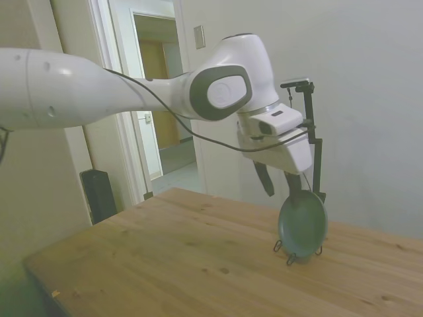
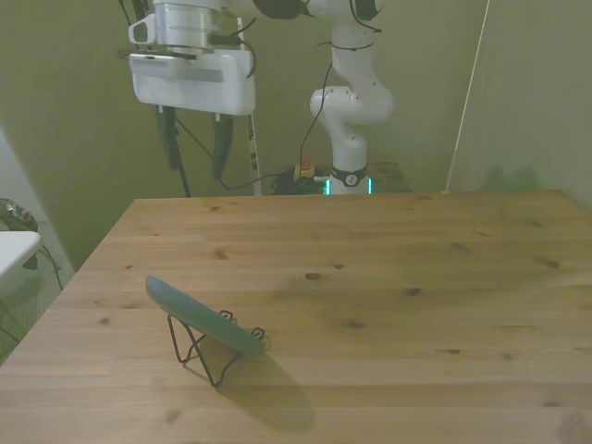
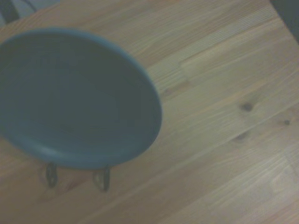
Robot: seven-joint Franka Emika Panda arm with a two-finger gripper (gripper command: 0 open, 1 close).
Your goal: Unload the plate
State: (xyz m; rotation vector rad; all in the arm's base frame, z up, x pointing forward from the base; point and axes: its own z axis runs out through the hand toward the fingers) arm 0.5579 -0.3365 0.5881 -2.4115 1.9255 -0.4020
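My hand (image 2: 194,148) hangs in the air with its two dark fingers (image 2: 170,139) spread apart and nothing between them. The plate (image 2: 205,317) is below me, well apart from my fingertips, leaning at a slant in the thin black wire stand (image 2: 205,356) on the wooden table (image 2: 407,277). In the side view its upper rim sits just under my far finger, but the front view shows real air between us, so I judge I am not yet touching it.

The step in hand, as I read it, is coming down onto the plate's top edge. To do it well I should keep my fingers apart and line them up so one passes behind the rim and one in front, with the thin edge running between them. The plate leans back, so I think my wrist may need to tilt to match that slant; a flat, vertical pinch could skid off the glazed lip.

Once closed, I would lift up and away along the lean, not sideways, since the small front hooks of the stand (image 3: 102,178) cradle the lower rim and could drag the light frame along. The wrist view is soft, so I would trust the other views for alignment.
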